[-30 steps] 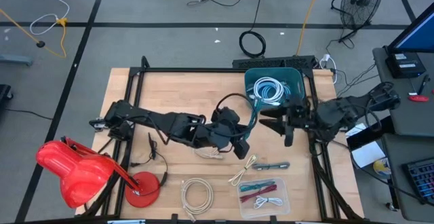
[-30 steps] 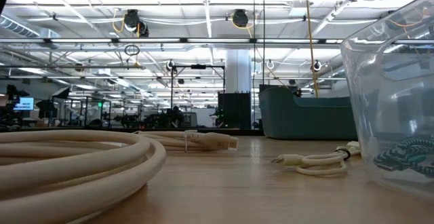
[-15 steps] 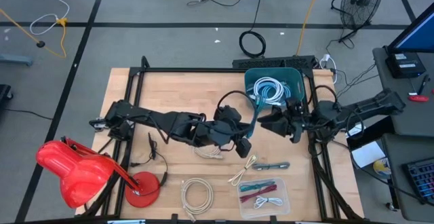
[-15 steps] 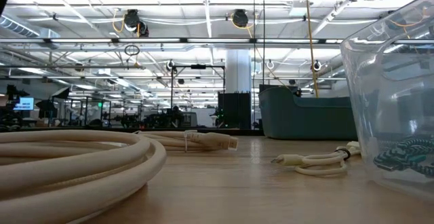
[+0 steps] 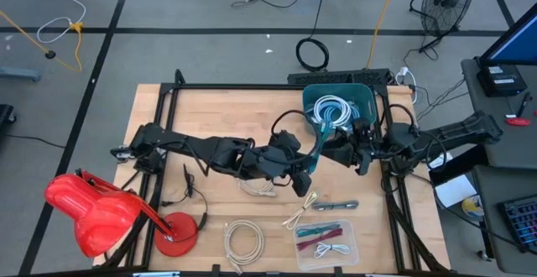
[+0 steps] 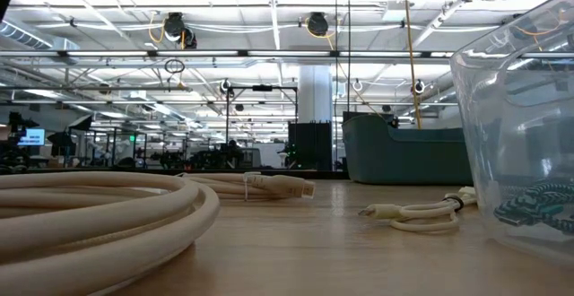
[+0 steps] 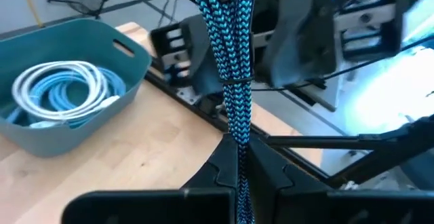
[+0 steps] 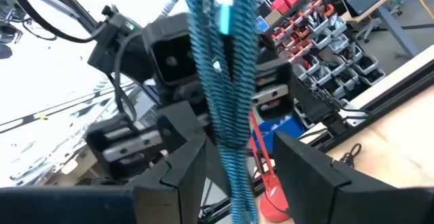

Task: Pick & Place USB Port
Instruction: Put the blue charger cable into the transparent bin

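At the surface's point(image 5: 193, 117) six o'clock edge lie a cream cable coil point(image 5: 242, 240) and a clear tray point(image 5: 325, 237) of cables. Toward the centre, the left gripper point(image 5: 307, 169) has its jaws clamped on the blue braided USB cable point(image 7: 230, 61), held up between both arms. The right gripper point(image 5: 329, 149) straddles the same cable, jaws apart. At one o'clock stands the teal bin point(image 5: 367, 99).
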{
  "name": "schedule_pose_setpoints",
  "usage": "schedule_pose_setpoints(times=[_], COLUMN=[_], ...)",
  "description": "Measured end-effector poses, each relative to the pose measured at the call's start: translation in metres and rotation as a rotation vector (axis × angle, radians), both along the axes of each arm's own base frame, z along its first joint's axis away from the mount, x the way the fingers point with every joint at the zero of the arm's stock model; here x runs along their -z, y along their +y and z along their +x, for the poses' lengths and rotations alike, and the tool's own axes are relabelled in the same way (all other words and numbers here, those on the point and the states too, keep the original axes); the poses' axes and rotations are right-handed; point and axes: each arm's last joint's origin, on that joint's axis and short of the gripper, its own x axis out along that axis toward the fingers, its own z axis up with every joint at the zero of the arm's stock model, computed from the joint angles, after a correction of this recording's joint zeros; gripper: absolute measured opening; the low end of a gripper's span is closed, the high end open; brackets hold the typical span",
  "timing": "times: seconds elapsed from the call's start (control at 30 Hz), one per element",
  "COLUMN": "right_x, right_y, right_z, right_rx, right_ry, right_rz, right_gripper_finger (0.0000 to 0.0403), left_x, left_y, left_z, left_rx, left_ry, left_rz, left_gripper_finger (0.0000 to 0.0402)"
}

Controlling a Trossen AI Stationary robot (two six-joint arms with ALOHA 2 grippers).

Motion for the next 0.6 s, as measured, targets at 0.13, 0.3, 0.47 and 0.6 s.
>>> schedule_pose_setpoints(times=[0.13,0.3,0.47,0.6], right_x=[0.0011,0.0008,-0.0012,-0.0009], right_y=[0.0007,0.0009,0.0008,0.0008], right_z=[0.0026,0.0035,0.003,0.0032], right_rx=[-0.002,0.0,0.007,0.009], right_ry=[0.002,-0.007,-0.029,-0.028], right_rz=[0.002,-0.007,-0.032,-0.04], right_gripper_finger=[0.0156,0.0126,0.0079,0.0045], left_x=[-0.0013,-0.0012,0.0,0.0009], left_y=[0.0049,0.0064,0.0071,0.0091], left_z=[0.0021,0.0025,0.0026,0.0026], left_rx=[0.013,0.023,0.049,0.046], left_ry=[-0.014,-0.008,0.004,0.016], left_rz=[-0.014,-0.001,-0.022,-0.014], left_gripper_finger=[0.0015,0.0008,0.0015,0.0013])
